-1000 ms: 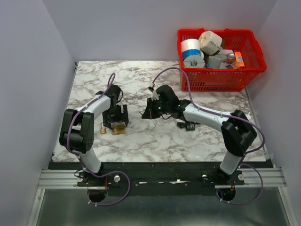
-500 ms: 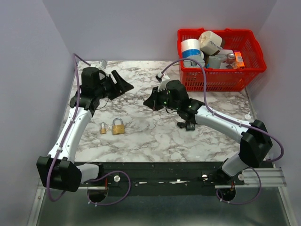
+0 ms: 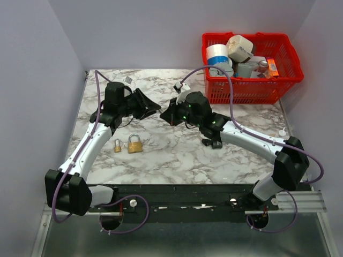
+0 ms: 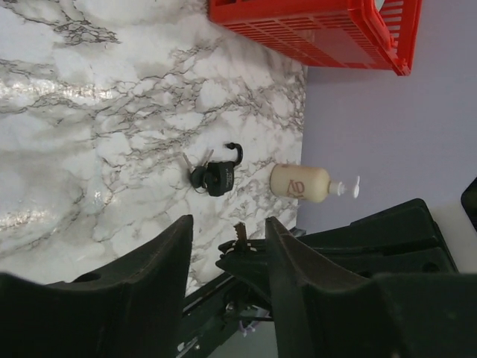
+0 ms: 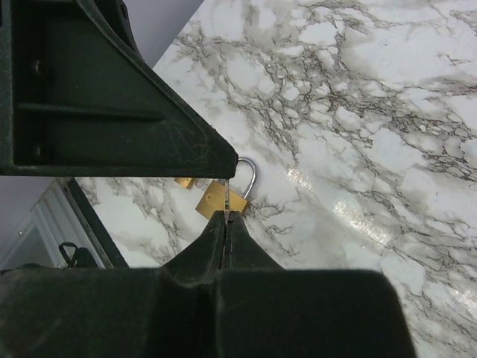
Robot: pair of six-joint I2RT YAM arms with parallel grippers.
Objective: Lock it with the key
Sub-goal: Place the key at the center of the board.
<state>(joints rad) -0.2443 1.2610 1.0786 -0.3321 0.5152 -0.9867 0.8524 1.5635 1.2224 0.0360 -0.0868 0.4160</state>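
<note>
My right gripper [image 5: 226, 215] is shut on the key [image 5: 225, 200], whose thin metal blade sticks out past its tips. It hangs behind and to the right of the large brass padlock [image 5: 220, 203] and faces my left gripper [image 3: 157, 108] over mid-table. In the left wrist view the key's blade [image 4: 240, 233] shows between the two spread fingers of my left gripper [image 4: 227, 224], touching neither. The left gripper is open with nothing in it. Both brass padlocks [image 3: 135, 144] [image 3: 117, 145] lie on the marble below the left arm.
A black padlock [image 3: 214, 143] with a bunch of keys [image 4: 196, 174] in it lies under the right forearm. A red basket [image 3: 284, 80] full of items stands at the back right. A cream pump bottle [image 4: 302, 183] sits near the right edge.
The left arm rose from the brass padlocks, swung to the back left, then came toward the right gripper's tip, its jaws narrowing. The right gripper stayed shut and shifted slightly back and left.
</note>
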